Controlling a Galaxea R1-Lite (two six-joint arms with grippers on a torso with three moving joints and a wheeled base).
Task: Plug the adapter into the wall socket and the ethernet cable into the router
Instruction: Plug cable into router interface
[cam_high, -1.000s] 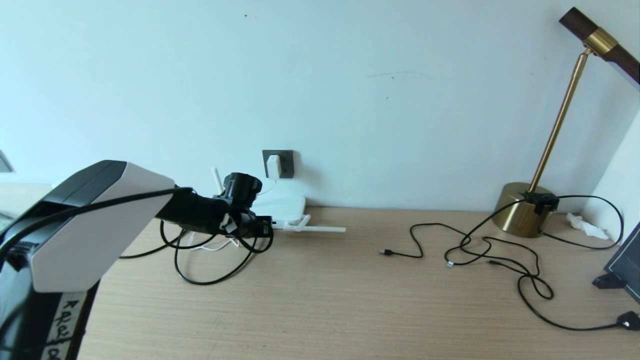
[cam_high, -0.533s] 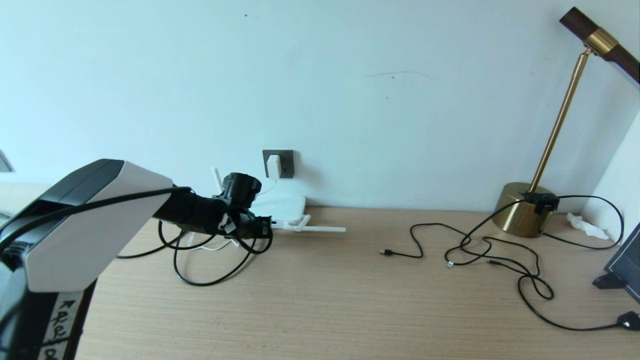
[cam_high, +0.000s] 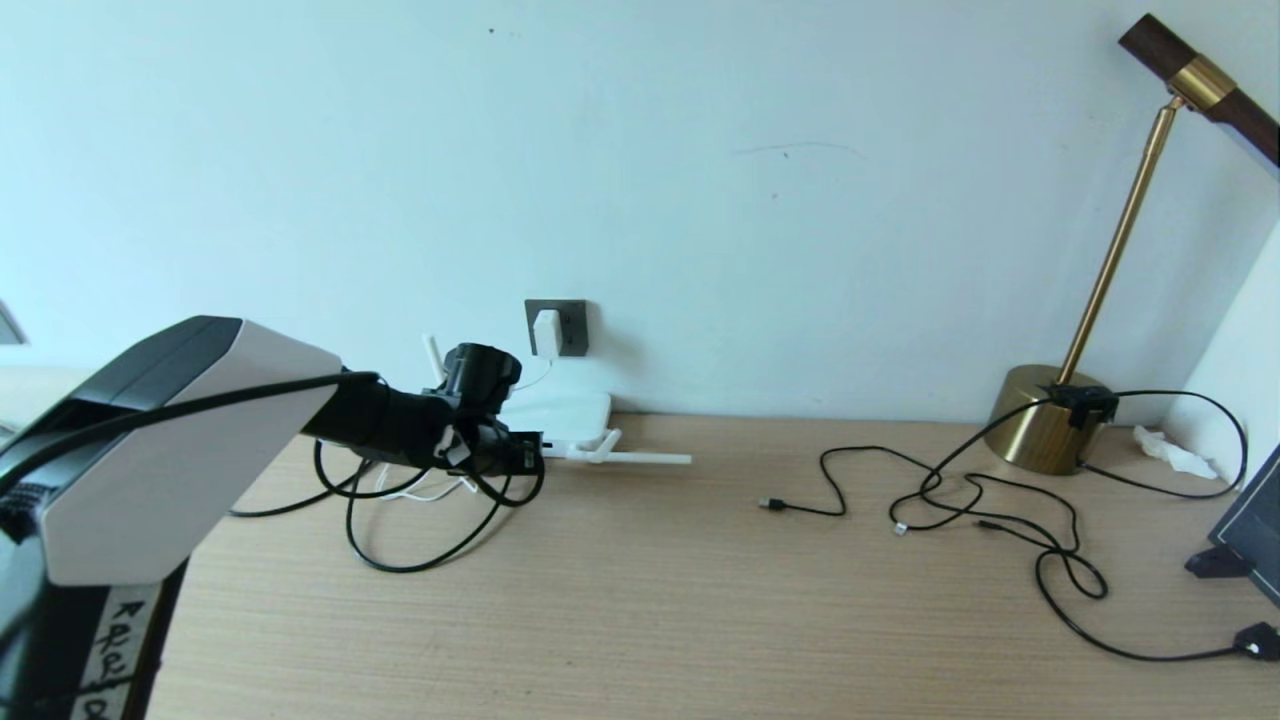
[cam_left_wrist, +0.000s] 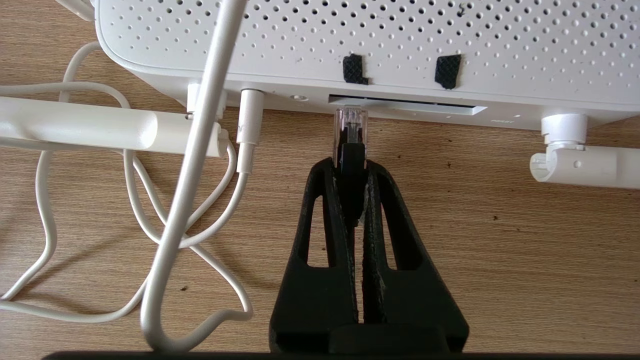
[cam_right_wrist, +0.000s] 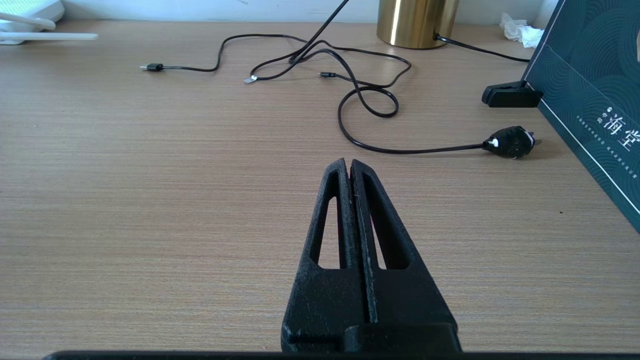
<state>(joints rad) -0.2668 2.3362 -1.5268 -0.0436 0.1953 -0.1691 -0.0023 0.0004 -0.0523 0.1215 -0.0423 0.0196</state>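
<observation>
From the head view I see the adapter already seated in the wall socket, just above the router on the wooden desk against a pale wall. In the left wrist view my left gripper pinches the ethernet cable, its clear tip at the router's port slot; I judge a straight push comes next. In the right wrist view my right gripper hangs over bare desk well away from the router, fingers pressed together on nothing.

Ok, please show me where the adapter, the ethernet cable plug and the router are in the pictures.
adapter (cam_high: 546, 331), head view, front face of the white cube in the wall socket.
ethernet cable plug (cam_left_wrist: 350, 125), left wrist view, its clear tip at the port slot.
router (cam_left_wrist: 400, 35), left wrist view, perforated white casing.
</observation>
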